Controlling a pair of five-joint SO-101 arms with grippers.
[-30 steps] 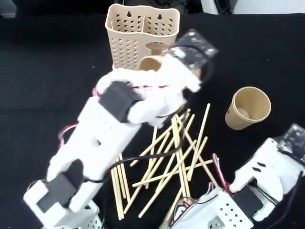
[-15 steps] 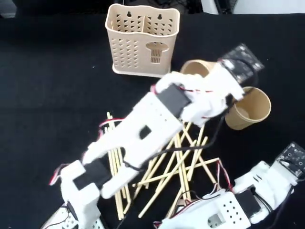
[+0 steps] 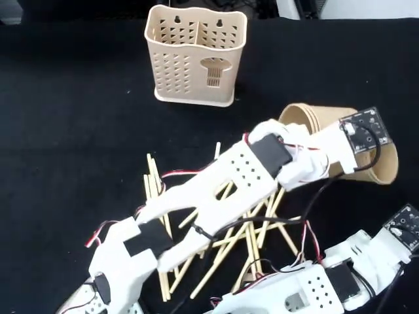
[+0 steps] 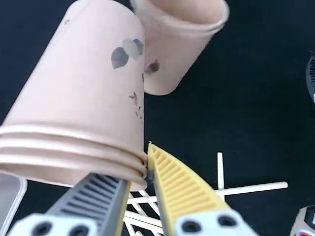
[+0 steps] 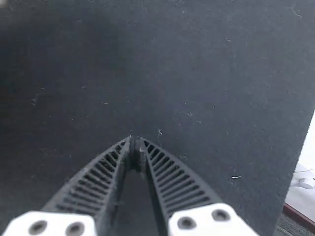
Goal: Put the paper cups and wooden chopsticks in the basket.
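Grip on the stack of paper cups [image 4: 78, 98], right of the basket [image 3: 190, 72].
The left gripper [image 4: 139, 168] pinches the stack's rim between its grey and yellow fingers (three nested rims show), with the stack tilted just beside a single paper cup [image 4: 172, 49] on the black table [image 3: 65, 131]. The basket stands at the far side, well apart. Under that arm lie scattered wooden chopsticks [image 3: 262, 229]. The right gripper [image 5: 134, 147], fingers pressed together on nothing, sits over dark cloth at the near right.

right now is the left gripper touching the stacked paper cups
Touching. The left wrist view shows the left gripper clamped on the rim of the stacked paper cups, a finger either side.
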